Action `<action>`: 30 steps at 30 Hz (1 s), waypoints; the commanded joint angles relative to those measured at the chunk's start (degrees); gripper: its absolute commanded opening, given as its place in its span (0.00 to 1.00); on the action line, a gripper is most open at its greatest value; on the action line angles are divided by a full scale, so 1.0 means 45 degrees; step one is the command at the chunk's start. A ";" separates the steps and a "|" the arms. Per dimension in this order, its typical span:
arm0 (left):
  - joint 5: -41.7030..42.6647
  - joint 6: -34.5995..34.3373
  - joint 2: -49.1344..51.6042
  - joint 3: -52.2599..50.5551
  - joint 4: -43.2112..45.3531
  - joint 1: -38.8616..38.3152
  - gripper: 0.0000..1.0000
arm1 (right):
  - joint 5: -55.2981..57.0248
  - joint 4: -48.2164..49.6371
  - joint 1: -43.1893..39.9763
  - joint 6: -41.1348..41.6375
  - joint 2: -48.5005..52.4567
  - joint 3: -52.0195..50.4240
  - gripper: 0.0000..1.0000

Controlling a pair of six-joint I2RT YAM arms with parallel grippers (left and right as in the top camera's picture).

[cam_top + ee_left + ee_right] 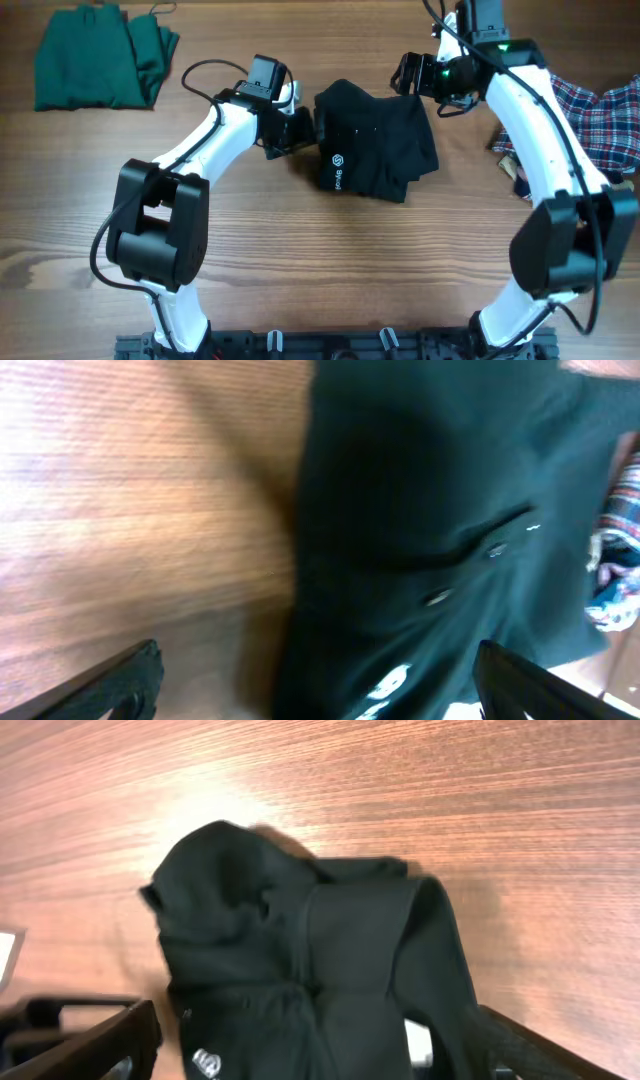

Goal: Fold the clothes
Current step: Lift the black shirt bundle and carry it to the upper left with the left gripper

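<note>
Wide open and empty, the left gripper and the right gripper flanked the folded black shirt.

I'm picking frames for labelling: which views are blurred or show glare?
Left wrist view: blurred throughout, black shirt and table smeared. Right wrist view: mostly sharp, a bright glare patch on the wood above the shirt. Overhead view: sharp, evenly lit.

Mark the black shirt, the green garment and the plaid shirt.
black shirt (380, 140): overhead view, centre of the folded bundle.
green garment (92, 62): overhead view, middle of its fabric.
plaid shirt (605, 125): overhead view, middle of the visible checked cloth.
</note>
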 commanded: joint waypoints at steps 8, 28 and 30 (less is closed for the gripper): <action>0.0573 -0.0287 0.0359 0.0117 0.1462 -0.0049 1.00 | -0.0015 -0.1540 -0.0053 -0.0797 -0.3463 0.0228 1.00; 0.1331 -0.1015 0.1831 0.0117 0.2817 -0.1234 1.00 | 0.0471 -0.2846 -0.0053 -0.1083 -0.6445 0.0228 1.00; 0.1331 -0.1107 0.1938 0.0117 0.3094 -0.1472 1.00 | 0.0471 -0.2851 -0.0053 -0.1083 -0.6445 0.0228 1.00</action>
